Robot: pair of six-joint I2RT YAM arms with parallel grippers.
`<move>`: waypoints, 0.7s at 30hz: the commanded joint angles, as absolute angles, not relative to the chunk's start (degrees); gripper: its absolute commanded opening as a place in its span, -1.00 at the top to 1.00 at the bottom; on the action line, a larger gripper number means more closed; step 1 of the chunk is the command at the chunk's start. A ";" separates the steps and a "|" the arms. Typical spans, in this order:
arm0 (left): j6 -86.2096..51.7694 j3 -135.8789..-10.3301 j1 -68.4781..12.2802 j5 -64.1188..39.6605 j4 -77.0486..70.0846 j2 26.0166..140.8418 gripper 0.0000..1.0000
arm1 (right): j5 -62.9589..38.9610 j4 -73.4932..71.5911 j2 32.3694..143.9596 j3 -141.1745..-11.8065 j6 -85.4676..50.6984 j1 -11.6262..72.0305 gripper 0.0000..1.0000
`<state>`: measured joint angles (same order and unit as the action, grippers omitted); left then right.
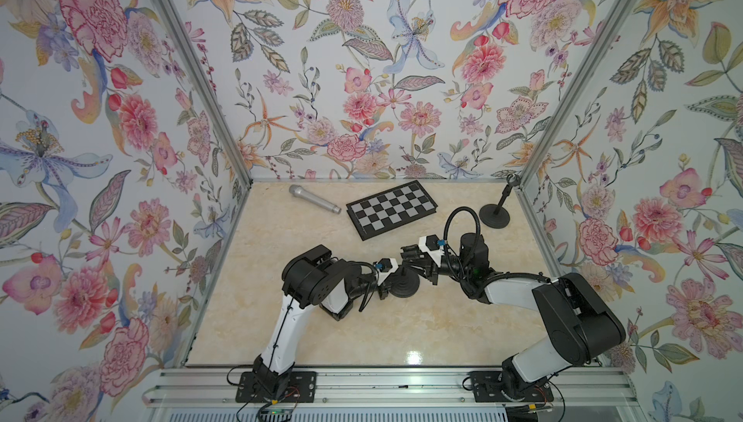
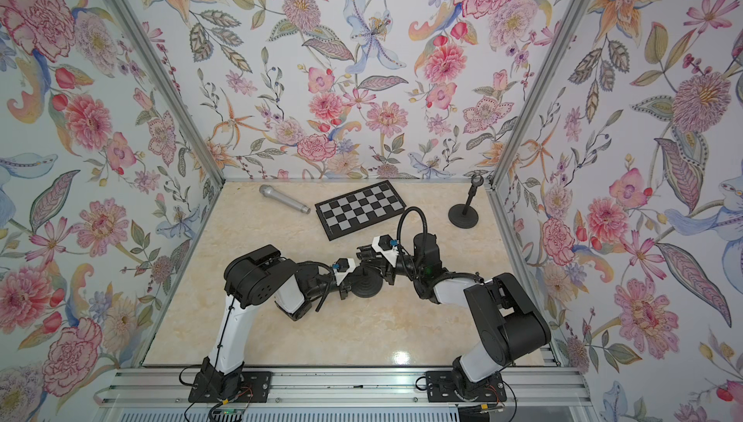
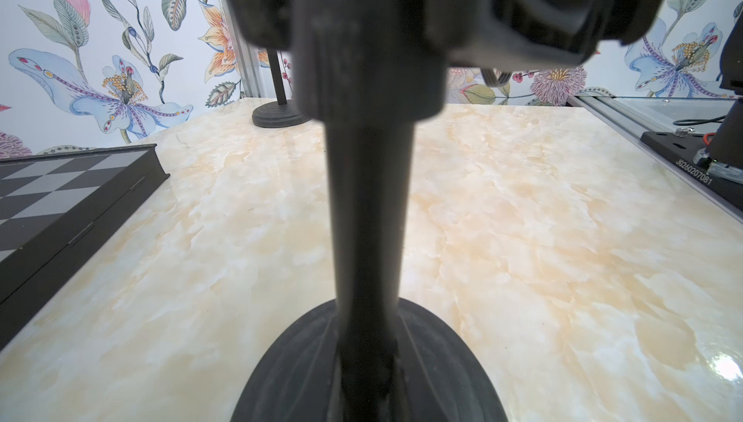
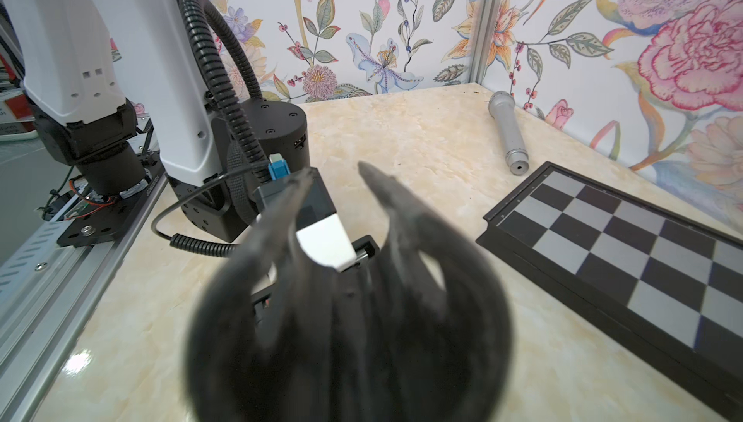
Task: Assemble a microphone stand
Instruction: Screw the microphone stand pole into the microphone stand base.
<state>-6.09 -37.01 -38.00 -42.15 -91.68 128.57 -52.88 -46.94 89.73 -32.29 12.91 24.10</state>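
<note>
Floral walls [image 1: 362,58] surround a marble counter [image 1: 402,331]. It carries two stands, a middle stand [image 1: 403,287] and a far stand [image 1: 495,215] at the far right. There is one microphone [image 1: 315,199] at the far left and one chessboard [image 1: 391,209]. The left gripper [image 1: 396,278] is clamped on the middle stand's pole [image 3: 370,207] (base on the counter). The right gripper [image 1: 411,260] pinches a clip [image 4: 362,311] at the pole's top.

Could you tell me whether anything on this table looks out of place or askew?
Only the chessboard: it lies slanted at the back of the table and seems unrelated to the assembly.
</note>
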 commanded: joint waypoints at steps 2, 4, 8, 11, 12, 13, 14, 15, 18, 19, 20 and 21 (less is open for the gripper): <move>-3.42 -35.28 -37.90 -41.69 -105.33 130.71 0.82 | -42.89 -53.45 89.74 -28.78 6.15 24.92 1.00; -3.58 -35.15 -37.88 -40.87 -105.36 130.52 0.73 | -27.37 -57.47 88.04 -24.51 1.50 27.67 1.00; -4.74 -35.83 -37.88 -39.56 -105.34 130.96 0.68 | 8.09 -58.88 86.62 -19.07 -4.44 42.00 1.00; -4.88 -35.94 -37.92 -38.96 -105.42 131.00 0.68 | 10.36 -61.39 88.69 -18.55 -6.57 47.32 1.00; -5.00 -35.96 -37.91 -38.91 -105.38 131.12 0.70 | 7.37 -62.73 89.04 -18.19 -6.28 47.24 1.00; -4.94 -36.05 -37.96 -39.01 -105.31 131.14 0.74 | 3.54 -63.73 88.99 -17.83 -5.13 46.51 0.84; -4.69 -36.08 -38.01 -39.25 -105.30 131.14 0.78 | -2.46 -64.20 88.34 -17.51 -2.51 45.28 0.57; -4.42 -36.08 -38.05 -39.41 -105.31 131.13 0.82 | -7.70 -63.54 87.28 -17.60 -0.23 43.82 0.39; -3.96 -35.92 -37.94 -39.72 -105.38 131.15 0.85 | -30.29 -53.16 83.15 -21.11 7.01 36.27 0.12; -3.75 -35.71 -38.05 -39.94 -105.32 131.20 0.85 | -36.94 -48.42 82.12 -23.11 10.03 33.34 0.06; -3.48 -35.68 -38.01 -40.16 -105.38 131.17 0.86 | -42.03 -43.78 81.30 -25.18 13.12 31.13 0.02; -3.30 -35.52 -38.03 -40.12 -105.38 131.06 0.86 | -44.69 -40.51 80.85 -26.63 15.30 29.59 0.02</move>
<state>-6.39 -36.69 -37.80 -41.87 -91.77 128.57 -24.99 -53.08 83.53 -21.89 7.07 33.50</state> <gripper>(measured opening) 0.174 0.485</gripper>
